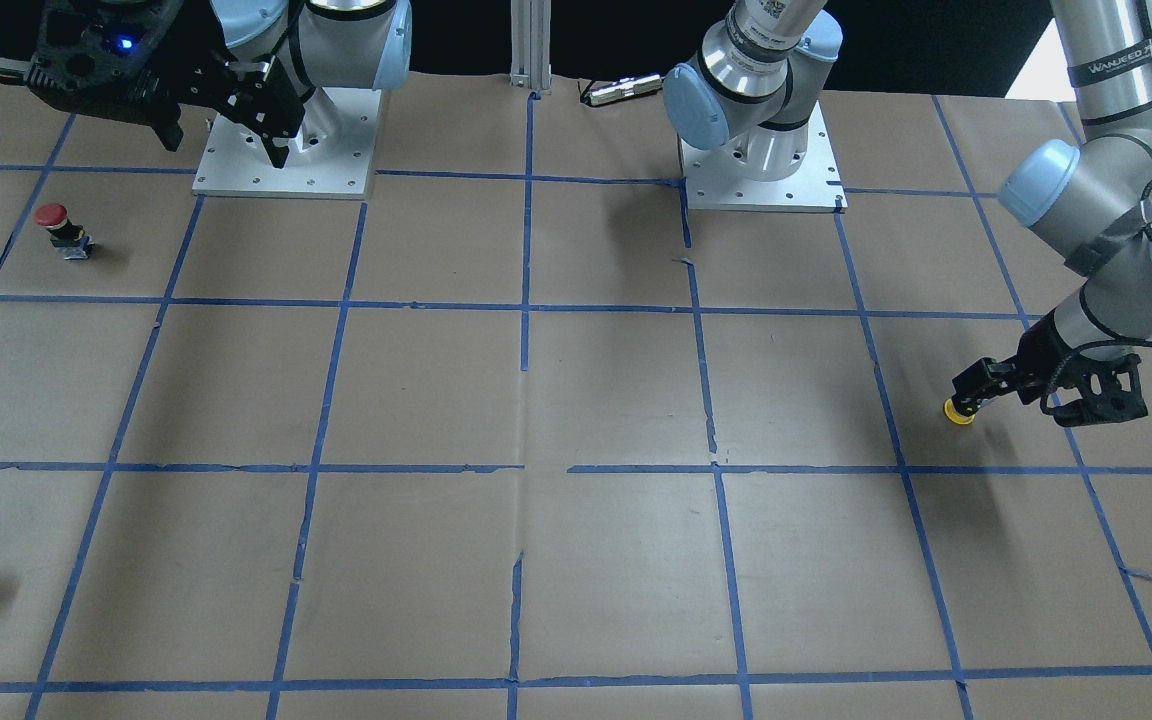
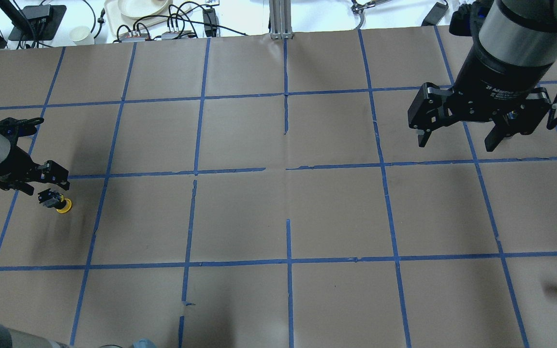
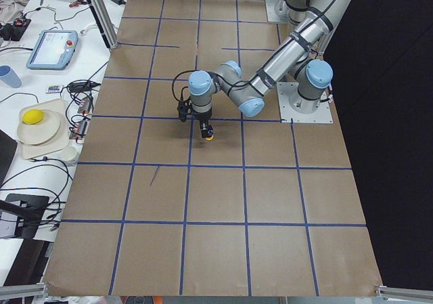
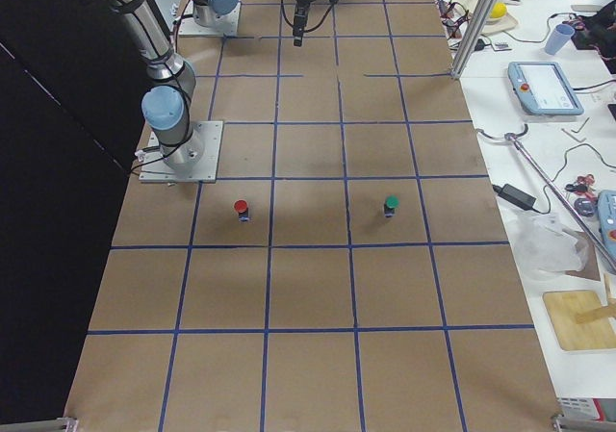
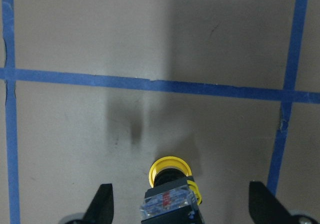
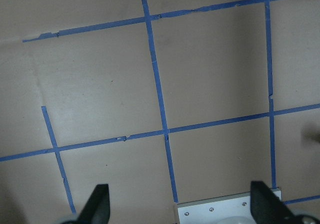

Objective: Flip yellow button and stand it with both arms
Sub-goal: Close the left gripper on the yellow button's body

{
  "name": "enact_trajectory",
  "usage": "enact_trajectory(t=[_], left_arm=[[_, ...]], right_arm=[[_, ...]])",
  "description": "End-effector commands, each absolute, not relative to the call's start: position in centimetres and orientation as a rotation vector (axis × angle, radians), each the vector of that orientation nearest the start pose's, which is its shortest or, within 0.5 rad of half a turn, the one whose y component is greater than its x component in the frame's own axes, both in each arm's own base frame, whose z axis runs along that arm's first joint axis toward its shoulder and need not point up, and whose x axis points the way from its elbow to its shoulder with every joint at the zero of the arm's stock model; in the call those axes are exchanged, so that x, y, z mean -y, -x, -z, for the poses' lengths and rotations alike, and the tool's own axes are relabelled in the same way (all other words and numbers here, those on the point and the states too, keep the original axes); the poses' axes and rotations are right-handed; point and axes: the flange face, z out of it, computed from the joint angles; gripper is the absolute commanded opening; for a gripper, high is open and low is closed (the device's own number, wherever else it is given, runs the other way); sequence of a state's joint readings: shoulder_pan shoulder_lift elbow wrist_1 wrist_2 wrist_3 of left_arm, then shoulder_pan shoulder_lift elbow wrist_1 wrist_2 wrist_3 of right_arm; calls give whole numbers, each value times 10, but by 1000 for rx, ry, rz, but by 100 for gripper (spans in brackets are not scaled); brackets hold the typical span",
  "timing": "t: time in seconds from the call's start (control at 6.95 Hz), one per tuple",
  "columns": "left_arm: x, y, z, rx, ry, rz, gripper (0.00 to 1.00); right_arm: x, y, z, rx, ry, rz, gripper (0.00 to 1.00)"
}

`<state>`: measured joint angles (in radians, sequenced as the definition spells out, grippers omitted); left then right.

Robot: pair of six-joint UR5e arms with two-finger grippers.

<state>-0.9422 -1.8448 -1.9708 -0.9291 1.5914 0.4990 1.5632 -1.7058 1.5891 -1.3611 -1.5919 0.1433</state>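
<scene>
Now, left gripper [image 5: 183,206]: fingers wide, low at left
yellow button [image 5: 170,189]: between them, touching neither
right gripper [image 2: 457,137]: fingers wide, raised

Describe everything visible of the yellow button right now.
The yellow button has a round yellow cap, a short black neck and a clear-fronted block with a reddish strip. It stands upside down on the brown paper, cap pointing away from the left gripper, between its open fingers; neither seems to touch it.
</scene>
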Motion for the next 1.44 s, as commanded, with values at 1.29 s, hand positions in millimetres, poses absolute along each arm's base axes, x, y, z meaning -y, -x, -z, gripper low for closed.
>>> enact_trajectory(t=[1.29], left_arm=[[489, -206, -217, -3137, 274, -86, 66]], right_arm=[[421, -130, -519, -3127, -229, -169, 100]])
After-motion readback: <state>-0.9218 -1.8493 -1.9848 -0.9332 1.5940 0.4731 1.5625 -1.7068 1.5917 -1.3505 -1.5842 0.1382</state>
